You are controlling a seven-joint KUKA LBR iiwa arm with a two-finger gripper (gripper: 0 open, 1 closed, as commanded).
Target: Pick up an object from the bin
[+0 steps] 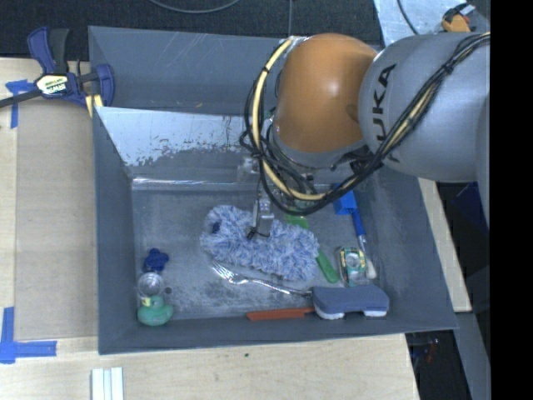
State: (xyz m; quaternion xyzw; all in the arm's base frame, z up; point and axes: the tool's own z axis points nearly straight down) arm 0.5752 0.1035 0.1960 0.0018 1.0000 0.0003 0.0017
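Gripper (pixel 264 220), hanging low under the orange wrist cover (pixel 321 90), meets the upper middle of a shaggy blue-and-white cloth (pixel 275 248) that lies bunched at the centre of the bin (pixel 112 248) floor. Whether it stands open or is clamped on the tufts I cannot tell. I judge the step in hand to be the grasp itself, so the next move calls for a firm bite on the fabric and a straight lift, clear of the silvery metal fork (pixel 250 279) touching the cloth's front edge and the green stick (pixel 326 267) just beside it toward the right wall.
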